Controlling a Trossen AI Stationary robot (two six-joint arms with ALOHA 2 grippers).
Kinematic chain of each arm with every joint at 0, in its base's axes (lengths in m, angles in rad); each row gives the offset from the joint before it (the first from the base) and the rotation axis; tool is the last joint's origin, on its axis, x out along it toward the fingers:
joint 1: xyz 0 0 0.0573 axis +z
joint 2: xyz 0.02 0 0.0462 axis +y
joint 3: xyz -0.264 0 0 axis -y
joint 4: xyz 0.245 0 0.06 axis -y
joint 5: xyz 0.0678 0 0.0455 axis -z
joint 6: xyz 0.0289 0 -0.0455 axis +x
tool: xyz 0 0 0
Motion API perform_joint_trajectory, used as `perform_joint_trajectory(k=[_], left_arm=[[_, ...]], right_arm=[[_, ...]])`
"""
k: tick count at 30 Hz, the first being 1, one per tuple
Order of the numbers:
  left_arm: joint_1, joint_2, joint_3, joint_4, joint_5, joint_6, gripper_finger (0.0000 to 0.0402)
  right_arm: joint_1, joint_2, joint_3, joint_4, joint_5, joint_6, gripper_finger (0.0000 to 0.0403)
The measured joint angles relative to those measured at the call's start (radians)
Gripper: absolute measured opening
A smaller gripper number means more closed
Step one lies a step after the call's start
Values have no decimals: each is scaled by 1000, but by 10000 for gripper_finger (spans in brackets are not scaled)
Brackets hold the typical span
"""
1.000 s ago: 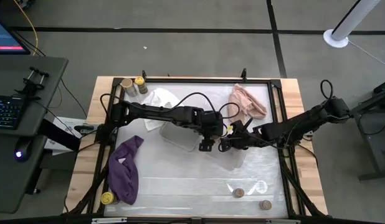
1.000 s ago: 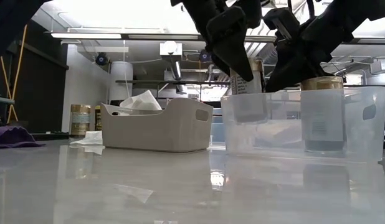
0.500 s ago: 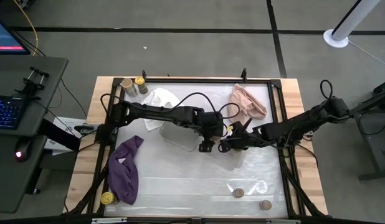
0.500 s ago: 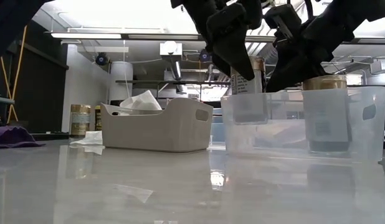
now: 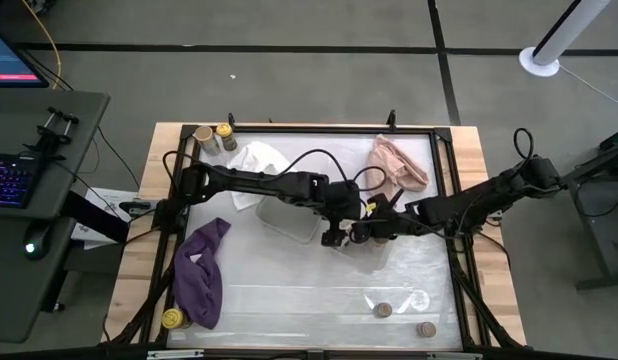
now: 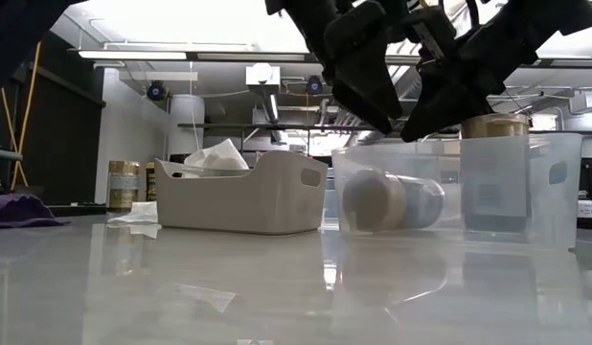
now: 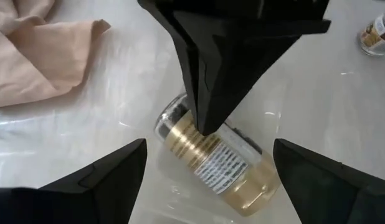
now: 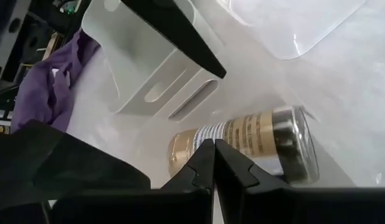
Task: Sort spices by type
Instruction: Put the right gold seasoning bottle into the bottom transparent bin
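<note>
A glossy white tabletop is filling a wooden frame, reflecting the ceiling lights of the room behind; the floor around it is grey, crossed by dark lines. At the middle of the table a clear bin is standing just beside a grey tray that is holding white paper.

The left gripper is hanging over the clear bin with its fingers spread wide and nothing between them. Below it, a jar with a gold lid is lying on its side in the bin, free of both grippers. The right gripper is poised just beside the left one, its fingers pressed together with nothing in them and pointing at the lying jar. A second jar is standing upright in the same bin.

A white cloth and a pink cloth are lying near the far edge, a purple cloth near the left side. Two jars are standing at the far left corner, a yellow-lidded jar is sitting just beside the purple cloth at the near left corner, and two tiny jars are sitting near the near right edge.

A desk with a keyboard is standing left of the table, and shelving is showing deep in the room.
</note>
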Motion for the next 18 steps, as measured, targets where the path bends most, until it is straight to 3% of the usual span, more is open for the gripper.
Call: perform_joint_trajectory(k=[7, 12, 18], left_arm=[[0, -1, 0, -7, -2, 8, 335], [0, -2, -1, -69, -3, -19, 335], [0, -2, -2, -134, -3, -156, 335]], right_arm=[[0, -7, 0, 3, -2, -5, 0], [0, -89, 11, -17, 5, -75, 0], [-5, -249, 104, -306, 73, -141, 0]])
